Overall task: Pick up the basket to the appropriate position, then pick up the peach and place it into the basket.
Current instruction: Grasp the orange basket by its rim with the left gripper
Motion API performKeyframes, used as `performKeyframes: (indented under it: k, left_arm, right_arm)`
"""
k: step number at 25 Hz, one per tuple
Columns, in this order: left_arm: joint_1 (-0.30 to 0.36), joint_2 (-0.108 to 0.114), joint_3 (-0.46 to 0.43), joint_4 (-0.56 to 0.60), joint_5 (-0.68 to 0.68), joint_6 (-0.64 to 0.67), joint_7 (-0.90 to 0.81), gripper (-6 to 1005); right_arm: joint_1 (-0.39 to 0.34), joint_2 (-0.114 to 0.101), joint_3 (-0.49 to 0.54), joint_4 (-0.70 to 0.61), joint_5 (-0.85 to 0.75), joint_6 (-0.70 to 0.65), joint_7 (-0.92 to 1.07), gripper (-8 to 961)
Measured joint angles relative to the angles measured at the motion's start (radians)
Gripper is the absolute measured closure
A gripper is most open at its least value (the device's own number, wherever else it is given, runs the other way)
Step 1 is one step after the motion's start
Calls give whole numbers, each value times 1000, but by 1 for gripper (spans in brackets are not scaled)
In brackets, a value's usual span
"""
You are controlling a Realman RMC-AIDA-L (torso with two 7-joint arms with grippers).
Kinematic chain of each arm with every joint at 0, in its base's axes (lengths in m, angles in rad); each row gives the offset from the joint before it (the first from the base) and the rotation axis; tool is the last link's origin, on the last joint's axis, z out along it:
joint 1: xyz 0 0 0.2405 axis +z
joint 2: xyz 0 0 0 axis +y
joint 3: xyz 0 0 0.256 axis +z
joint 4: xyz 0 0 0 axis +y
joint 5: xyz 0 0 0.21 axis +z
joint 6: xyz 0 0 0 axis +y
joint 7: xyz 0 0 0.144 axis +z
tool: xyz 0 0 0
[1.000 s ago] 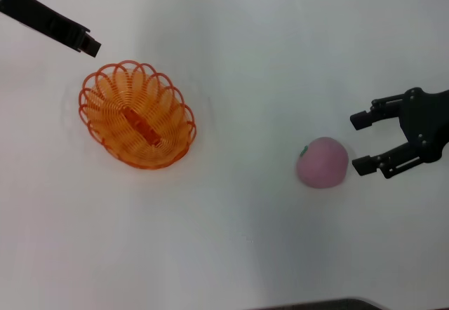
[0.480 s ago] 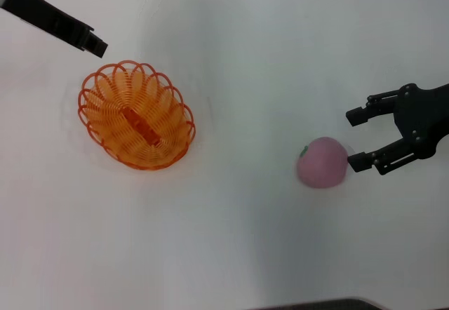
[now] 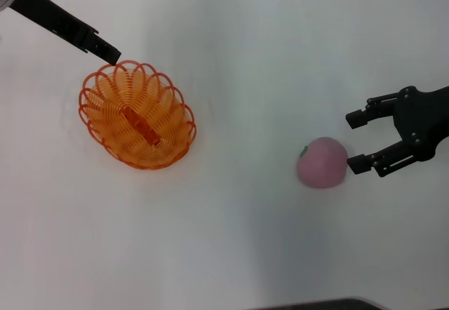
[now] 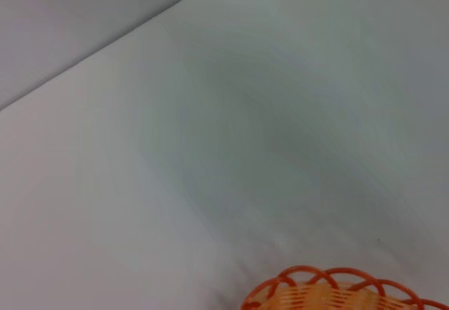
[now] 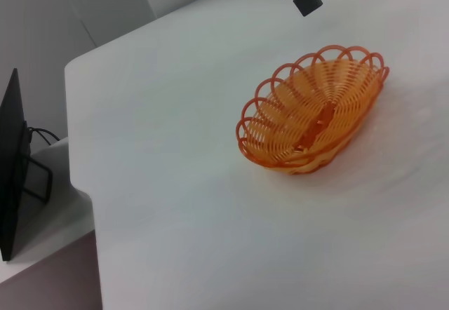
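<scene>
The basket [image 3: 137,114] rests on the white table [image 3: 252,57], on the robot's left side, with its solid bar running along the base. The left gripper [image 3: 107,49] sits at the basket's far rim, at or just above the scalloped loops; whether it touches the rim cannot be determined. This gripper is at least partly open, but how far, and whether it is moving, cannot be determined: the head view shows only a narrow dark tip, and the left wrist view shows only the basket's rim [image 4: 337,292] and bare table.

The right gripper [image 3: 356,142] is spread wide and holds nothing. Its nearer finger tip sits against, or just beside, the outer side of the peach [image 3: 322,161]; the farther finger is apart from the fruit. The peach rests on the table on the robot's right, well apart from the basket, green stem mark facing the basket.

No brands, labels or legible writing appear on any item.
</scene>
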Motion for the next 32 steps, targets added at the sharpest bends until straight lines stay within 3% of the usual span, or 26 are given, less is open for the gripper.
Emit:
performKeyframes:
  k: [4, 8, 14, 19, 24, 32]
  left_arm:
    - [-12, 9, 80, -10, 42, -68, -52, 433]
    - [-26, 54, 242, -63, 45, -165, -153, 343]
    - [-70, 73, 327, -173, 45, -218, -167, 141]
    - [-109, 78, 380, -310, 45, -250, -141, 143]
    - [-116, 66, 463, -389, 45, -335, -143, 145]
    - [-136, 60, 486, -490, 45, -414, -147, 178]
  right_arm:
    - [2, 0, 0, 1, -3, 6, -2, 12]
    - [4, 1, 0, 2, -7, 10, -2, 12]
    - [4, 5, -2, 2, -7, 11, -2, 12]
    - [4, 8, -4, 4, -8, 20, 0, 12]
    - [7, 9, -18, 25, -8, 30, 1, 11]
    - [8, 10, -38, 49, -8, 60, 1, 11]
